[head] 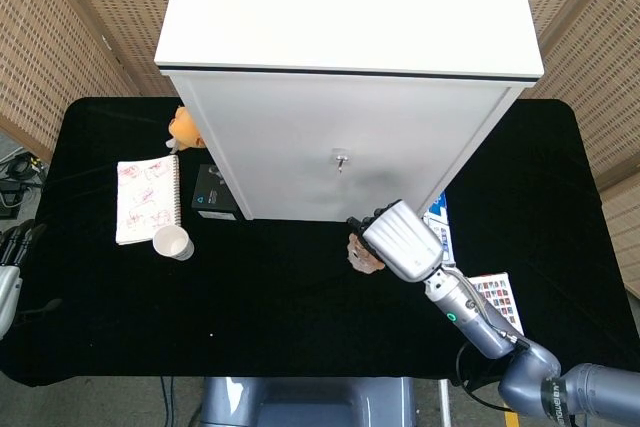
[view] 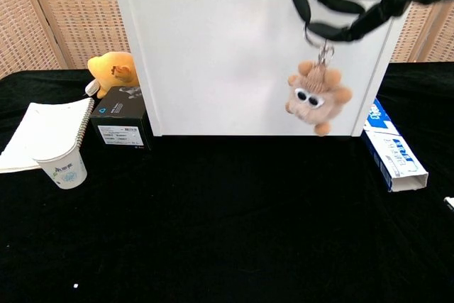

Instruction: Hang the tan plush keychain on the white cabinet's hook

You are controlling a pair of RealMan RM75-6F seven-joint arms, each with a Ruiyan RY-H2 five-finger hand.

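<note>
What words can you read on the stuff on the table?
None are sharp enough to read.
Paper cup: print too blurred.
Black box: label too small.
Blue and white box: lettering unreadable.
Notebook: red scribbles only.
Card: tiny pictures, nothing legible.

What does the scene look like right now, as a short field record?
keychain: tan plush, dangling in the air from its ring, off the table
right hand: holds the keychain ring, raised in front of the cabinet
left hand: at the table's left edge, holds nothing
hook: on the cabinet front, bare
keychain vs hook: apart, plush lower and to the right of it in the head view
others: notebook, paper cup, black box, orange toy, blue-white box
</note>
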